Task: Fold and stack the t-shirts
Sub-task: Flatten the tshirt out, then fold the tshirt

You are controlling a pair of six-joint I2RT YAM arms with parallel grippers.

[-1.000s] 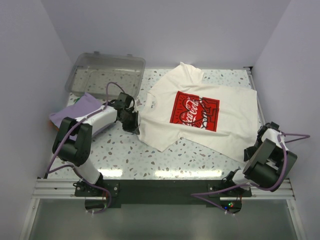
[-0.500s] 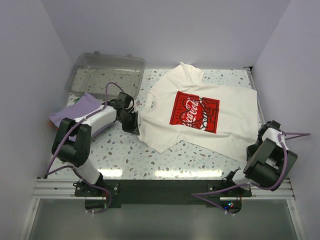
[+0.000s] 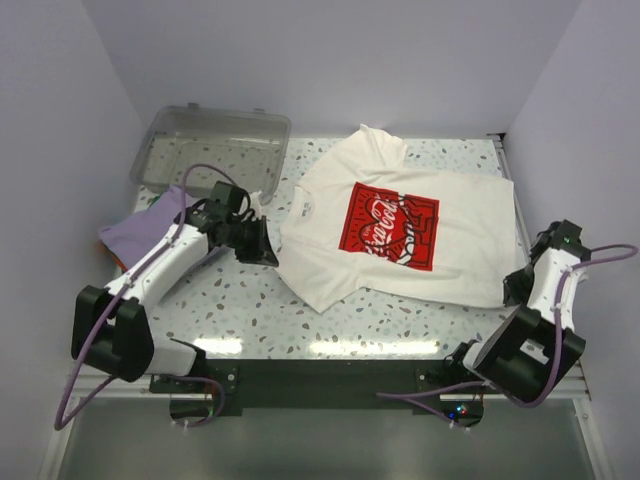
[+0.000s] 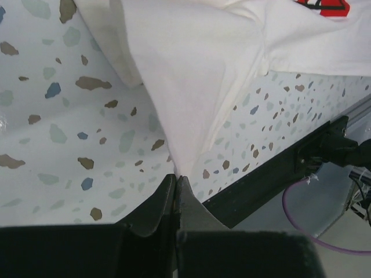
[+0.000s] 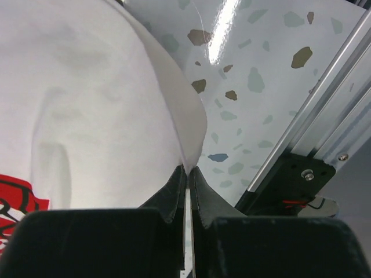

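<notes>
1. Gripping the cream-white t-shirt [image 3: 470, 235] from both sides, we hold it spread on the table [image 3: 240, 305], red logo [image 3: 388, 224] facing up
2. Our left gripper [image 4: 175, 177] has its jaws clenched on a pulled-up point of cloth at the shirt's left edge
3. Our right gripper [image 5: 186, 169] has its jaws clenched on the shirt's near right corner
4. We see the lavender t-shirt [image 3: 150, 228] lying at the left, partly under our left arm [image 3: 165, 262], just beside the clear bin [image 3: 200, 155]

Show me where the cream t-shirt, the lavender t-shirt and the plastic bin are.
cream t-shirt [image 3: 472, 228]: top view, plain cloth right of red print.
lavender t-shirt [image 3: 135, 235]: top view, its left part.
plastic bin [image 3: 205, 155]: top view, bare bottom.
</notes>
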